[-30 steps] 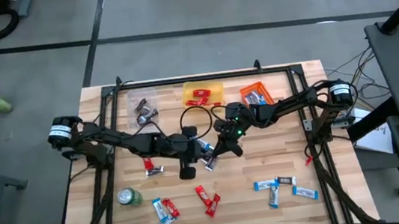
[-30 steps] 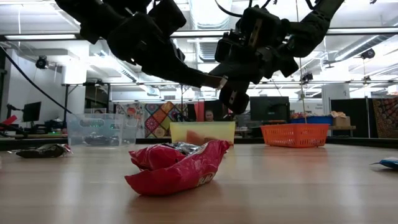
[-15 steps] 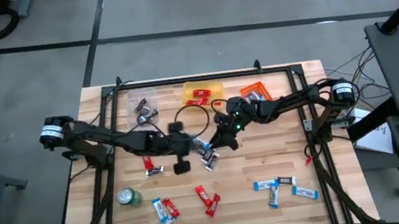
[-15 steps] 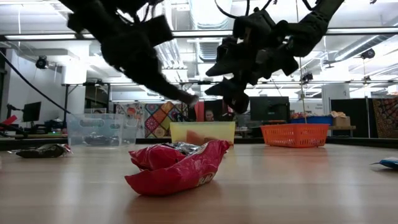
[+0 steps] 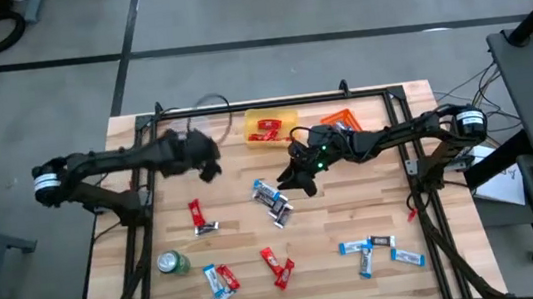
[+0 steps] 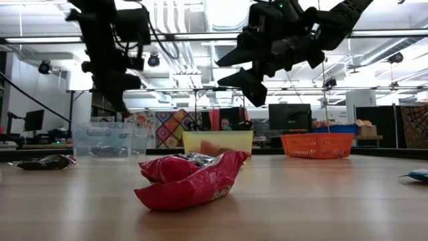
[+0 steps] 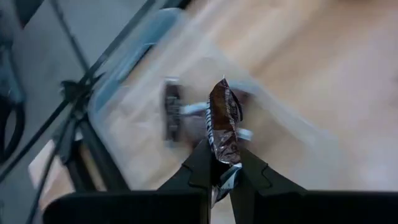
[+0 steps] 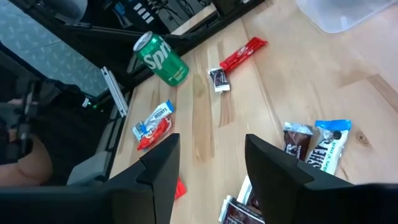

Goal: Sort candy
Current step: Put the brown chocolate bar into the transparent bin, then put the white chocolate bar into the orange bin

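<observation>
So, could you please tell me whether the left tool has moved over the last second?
Yes. The left tool, shut on a brown candy, moved from mid-table toward the clear bin at the back.

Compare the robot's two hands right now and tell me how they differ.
The left hand is shut on a dark brown candy bar; the right hand is open and holds nothing. The left hand hangs over the clear bin at the table's far edge; the right hand hangs near the middle, beside loose candy. Both are raised off the table.

High view straight down over whole table (image 5: 374, 208); low view level at tabletop, close to a red candy (image 6: 190, 177); wrist views look down (only the right one overlaps high view's centre).
</observation>
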`<state>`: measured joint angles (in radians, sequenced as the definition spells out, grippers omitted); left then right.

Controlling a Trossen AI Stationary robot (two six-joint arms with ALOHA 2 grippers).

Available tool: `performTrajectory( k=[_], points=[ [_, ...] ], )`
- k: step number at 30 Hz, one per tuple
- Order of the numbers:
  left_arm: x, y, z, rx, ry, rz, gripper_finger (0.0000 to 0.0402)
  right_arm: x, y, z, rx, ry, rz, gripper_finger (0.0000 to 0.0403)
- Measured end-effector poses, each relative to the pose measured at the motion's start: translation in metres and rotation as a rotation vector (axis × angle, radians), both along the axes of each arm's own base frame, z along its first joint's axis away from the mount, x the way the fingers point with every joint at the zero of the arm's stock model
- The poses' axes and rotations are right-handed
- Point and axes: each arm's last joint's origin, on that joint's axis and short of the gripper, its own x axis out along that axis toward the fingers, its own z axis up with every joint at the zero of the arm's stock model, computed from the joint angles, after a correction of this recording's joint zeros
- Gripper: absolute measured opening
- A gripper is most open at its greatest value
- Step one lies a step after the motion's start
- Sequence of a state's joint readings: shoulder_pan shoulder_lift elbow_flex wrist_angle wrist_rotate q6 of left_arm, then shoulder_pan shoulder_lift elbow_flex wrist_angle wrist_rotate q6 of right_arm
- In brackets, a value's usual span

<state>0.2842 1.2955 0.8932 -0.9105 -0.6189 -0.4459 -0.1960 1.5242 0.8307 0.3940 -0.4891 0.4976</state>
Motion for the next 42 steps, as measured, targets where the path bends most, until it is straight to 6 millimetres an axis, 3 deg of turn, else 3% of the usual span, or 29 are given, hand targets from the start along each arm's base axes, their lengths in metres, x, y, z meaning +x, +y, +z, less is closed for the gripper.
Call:
performTrajectory(
  k=[4, 9, 22, 31, 42],
  points=[
    [-0.005, 0.033, -0.004, -0.017, 0.014, 0.049, 0.0009, 0.0, 0.001, 0.0, -0.004, 0.003, 0.006, 0.0162],
    [-0.005, 0.057, -0.013, -0.059, 0.032, 0.028, 0.0012, -0.002, 0.002, -0.006, -0.01, 0.059, 0.013, 0.0162],
    [-0.003, 0.063, -0.023, -0.074, 0.083, 0.007, 0.0127, -0.005, 0.002, -0.011, -0.014, 0.119, 0.02, 0.016],
    [0.008, 0.039, -0.015, -0.104, -0.003, -0.075, 0.0149, -0.014, 0.02, -0.023, 0.023, 0.3, 0.071, 0.016],
    [0.045, -0.031, 0.002, -0.025, -0.209, -0.389, 0.0135, -0.024, 0.07, -0.031, -0.004, 0.447, 0.229, 0.016]
  ],
)
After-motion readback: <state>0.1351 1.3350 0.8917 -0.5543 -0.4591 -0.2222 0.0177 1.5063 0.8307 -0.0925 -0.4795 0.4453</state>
